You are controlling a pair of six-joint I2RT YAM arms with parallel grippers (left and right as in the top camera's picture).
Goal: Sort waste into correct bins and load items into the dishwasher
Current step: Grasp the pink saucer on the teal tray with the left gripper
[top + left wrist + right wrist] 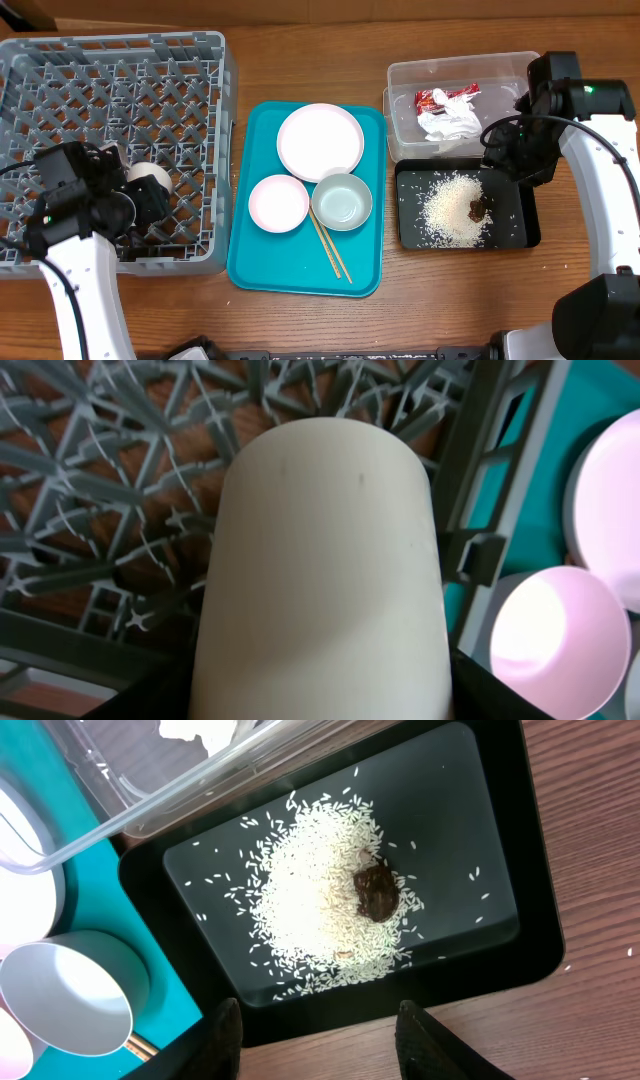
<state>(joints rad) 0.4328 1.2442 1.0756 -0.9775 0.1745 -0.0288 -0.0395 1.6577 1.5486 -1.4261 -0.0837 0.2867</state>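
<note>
The left gripper [148, 192] is closed on the small white cup [320, 580], which fills the left wrist view; the cup sits inside the grey dish rack [130, 100], near its right wall, above the lattice floor. The right gripper [322, 1035] hangs over the black tray [480, 840] with its fingers set apart and nothing between them. The rice [320, 910] lies heaped in that tray, with the brown scrap [377, 892] on its right side. The clear tub [400, 100], just behind the black tray, holds the red wrapper [440, 97] and the crumpled napkin [450, 122]. On the teal tray [260, 260] (between rack and bins) rest the white plate [320, 142], pink bowl [278, 203], pale bowl [341, 201] and two chopsticks [328, 245].
</note>
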